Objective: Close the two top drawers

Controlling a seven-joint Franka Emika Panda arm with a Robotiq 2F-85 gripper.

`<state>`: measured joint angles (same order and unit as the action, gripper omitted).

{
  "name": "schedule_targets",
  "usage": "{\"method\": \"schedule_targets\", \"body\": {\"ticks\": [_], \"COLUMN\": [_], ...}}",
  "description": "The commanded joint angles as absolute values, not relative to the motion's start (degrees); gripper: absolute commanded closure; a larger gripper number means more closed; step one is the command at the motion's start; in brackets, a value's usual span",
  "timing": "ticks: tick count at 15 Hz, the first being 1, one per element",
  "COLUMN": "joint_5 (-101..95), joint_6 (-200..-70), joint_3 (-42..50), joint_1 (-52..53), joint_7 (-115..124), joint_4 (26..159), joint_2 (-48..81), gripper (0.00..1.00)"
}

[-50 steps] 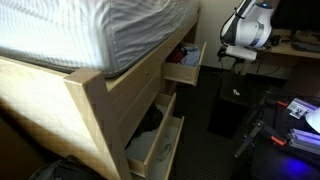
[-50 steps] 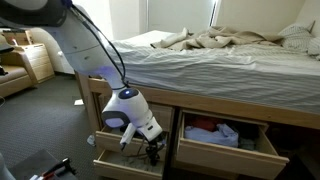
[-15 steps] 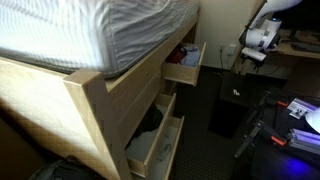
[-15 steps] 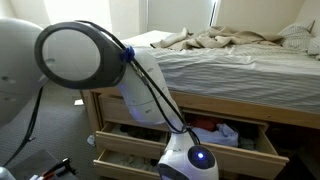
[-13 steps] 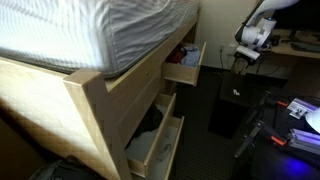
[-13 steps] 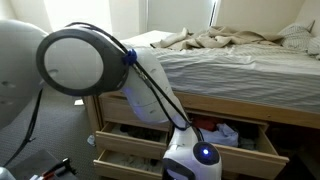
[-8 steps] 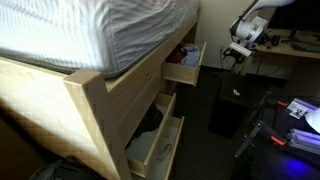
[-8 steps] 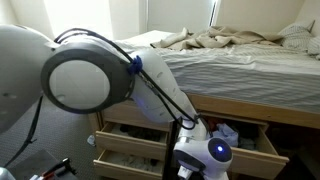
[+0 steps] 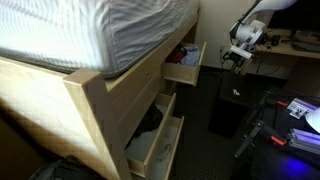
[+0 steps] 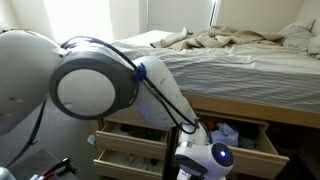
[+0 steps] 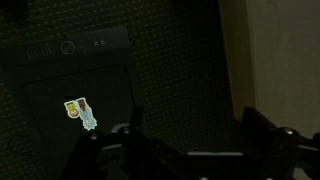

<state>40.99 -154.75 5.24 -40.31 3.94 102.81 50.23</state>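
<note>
Pale wood, white cloth, glossy plastic
The bed frame (image 9: 90, 95) and drawer fronts (image 9: 183, 72) are smooth matt blond wood; the mattress cover (image 9: 90, 30) is ribbed white cloth; the arm's shell (image 10: 90, 90) is glossy white plastic; the carpet (image 11: 170, 60) is dark and rough.

Dark carpeted floor (image 9: 212, 152) carries a pale wood bed frame (image 9: 95, 112) and, nearby, a black boxy case (image 9: 232, 112) bearing a small sticker (image 11: 80, 112).
</note>
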Motion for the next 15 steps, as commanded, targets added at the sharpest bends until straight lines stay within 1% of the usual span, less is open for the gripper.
{"method": "schedule_targets", "body": {"ticks": [1, 2, 3, 7, 11, 15], "joint_5": [39.5, 39.6, 39.7, 39.6, 38.9, 37.0], "joint_6": [-155.6, -154.9, -150.6, -141.6, -137.7, -138.5], "joint_3": [6.5, 4.2, 1.9, -1.3, -0.3, 0.3], "joint_1": [-35.6, -35.9, -36.7, -34.4, -32.8, -30.3], "joint_7": [11.1, 10.0, 9.1, 9.7, 11.2, 15.8], "joint_4": [93.2, 89.9, 86.9, 73.2, 61.6, 50.5], "joint_2": [58.2, 60.1, 61.1, 68.0, 73.6, 79.1], "gripper": [0.0, 0.0, 0.0, 0.0, 0.0, 0.0]}}
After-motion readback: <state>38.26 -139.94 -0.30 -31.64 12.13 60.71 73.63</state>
